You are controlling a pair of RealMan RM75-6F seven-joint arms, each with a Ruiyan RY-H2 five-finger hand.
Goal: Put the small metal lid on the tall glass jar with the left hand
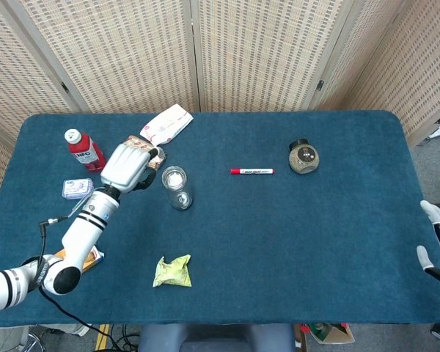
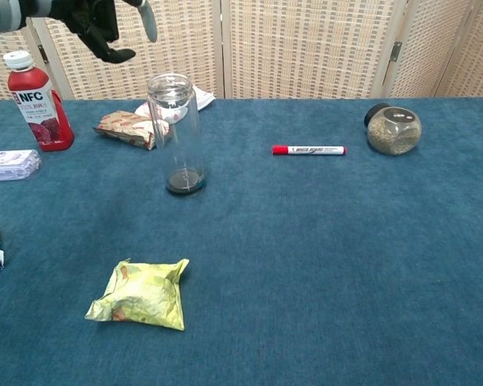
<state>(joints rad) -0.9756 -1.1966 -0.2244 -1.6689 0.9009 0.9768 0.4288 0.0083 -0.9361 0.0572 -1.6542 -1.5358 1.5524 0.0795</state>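
Observation:
The tall glass jar (image 2: pixel 175 137) stands upright on the blue table, left of centre. The small metal lid (image 2: pixel 171 80) is not on its mouth, which shows as an open rim (image 1: pixel 174 176) in the chest view. My left hand (image 1: pixel 128 165) hangs up and to the left of the jar, apart from it, fingers spread and holding nothing; the chest view shows this hand (image 2: pixel 105 24) at the top left. My right hand (image 1: pixel 436 246) is held up by the table's far right edge, fingers apart and empty.
A red juice bottle (image 2: pixel 32 100), a brown snack packet (image 2: pixel 129 129) and a white packet (image 1: pixel 166 123) lie behind the jar. Elsewhere are a small clear box (image 1: pixel 78 189), a yellow-green bag (image 2: pixel 141 293), a red marker (image 2: pixel 308 149) and a round jar (image 2: pixel 394 129).

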